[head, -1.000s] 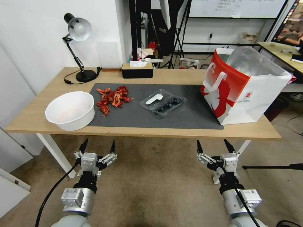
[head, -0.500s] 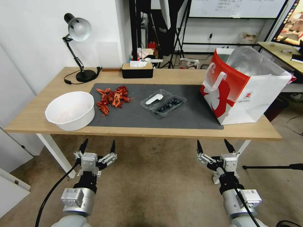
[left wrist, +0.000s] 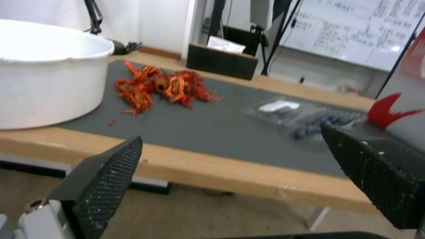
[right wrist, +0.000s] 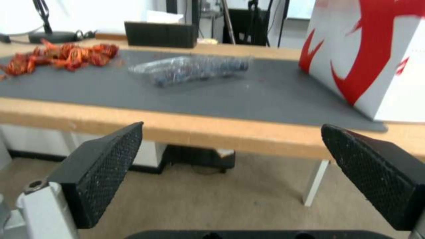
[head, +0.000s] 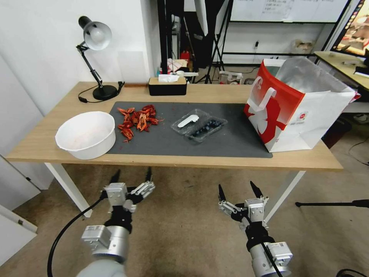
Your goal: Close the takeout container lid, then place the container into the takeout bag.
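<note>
The clear clamshell container lies open on the dark mat, blueberries in its near half. Its lid, bearing a white label, lies flat on the far-left side. The red-and-white takeout bag stands open at the table's right end, foil lining showing. My left gripper is open below the table's front edge, left of centre. My right gripper is open lower down, right of centre. Both are well short of the container.
A big white bowl sits at the front left, with red crayfish shells beside it on the mat. A desk lamp and a black tissue box stand at the back. A table leg is near my right gripper.
Both arms have swung inward toward the middle. The left gripper has risen slightly toward the table edge; the right gripper has moved left and lower. The things on the table have not moved.
</note>
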Robot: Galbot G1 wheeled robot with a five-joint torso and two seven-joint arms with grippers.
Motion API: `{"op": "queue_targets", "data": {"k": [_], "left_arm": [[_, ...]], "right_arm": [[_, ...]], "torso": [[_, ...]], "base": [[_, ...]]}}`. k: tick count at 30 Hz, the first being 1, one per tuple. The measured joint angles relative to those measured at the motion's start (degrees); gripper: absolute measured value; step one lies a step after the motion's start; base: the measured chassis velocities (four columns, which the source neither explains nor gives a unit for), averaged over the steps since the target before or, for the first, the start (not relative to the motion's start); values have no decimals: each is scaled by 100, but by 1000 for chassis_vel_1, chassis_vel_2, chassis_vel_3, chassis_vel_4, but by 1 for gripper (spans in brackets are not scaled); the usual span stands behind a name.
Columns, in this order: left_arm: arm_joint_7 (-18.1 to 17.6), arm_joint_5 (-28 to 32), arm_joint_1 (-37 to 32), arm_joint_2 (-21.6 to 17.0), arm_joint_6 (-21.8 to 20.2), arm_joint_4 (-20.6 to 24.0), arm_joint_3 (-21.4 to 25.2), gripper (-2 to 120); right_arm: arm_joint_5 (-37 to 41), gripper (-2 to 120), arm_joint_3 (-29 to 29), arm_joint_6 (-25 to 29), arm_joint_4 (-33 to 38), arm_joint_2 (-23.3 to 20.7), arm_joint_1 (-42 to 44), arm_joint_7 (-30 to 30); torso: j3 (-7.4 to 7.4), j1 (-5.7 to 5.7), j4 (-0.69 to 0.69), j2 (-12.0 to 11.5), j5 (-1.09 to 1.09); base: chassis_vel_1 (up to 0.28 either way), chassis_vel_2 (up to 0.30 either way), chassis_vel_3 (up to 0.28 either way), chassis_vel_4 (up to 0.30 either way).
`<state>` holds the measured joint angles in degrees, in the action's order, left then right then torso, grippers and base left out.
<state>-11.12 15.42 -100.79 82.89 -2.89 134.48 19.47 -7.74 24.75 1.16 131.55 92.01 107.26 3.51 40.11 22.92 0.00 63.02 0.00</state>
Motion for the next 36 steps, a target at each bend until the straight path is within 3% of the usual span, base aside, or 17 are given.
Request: {"op": "queue_targets", "data": {"k": [26, 36], "left_arm": [[454, 84, 59, -200, 149, -229, 206, 100], [617, 182, 262, -408, 174, -461, 274, 100]], "right_arm": [[127, 100, 190, -112, -3, -158, -230, 43], [441, 100, 258, -500, -115, -619, -1051, 20]], "torso": [[0, 0, 0, 0, 0], [0, 0, -1, 0, 0]], "base": [[0, 0, 0, 0], [0, 0, 0, 0]]}}
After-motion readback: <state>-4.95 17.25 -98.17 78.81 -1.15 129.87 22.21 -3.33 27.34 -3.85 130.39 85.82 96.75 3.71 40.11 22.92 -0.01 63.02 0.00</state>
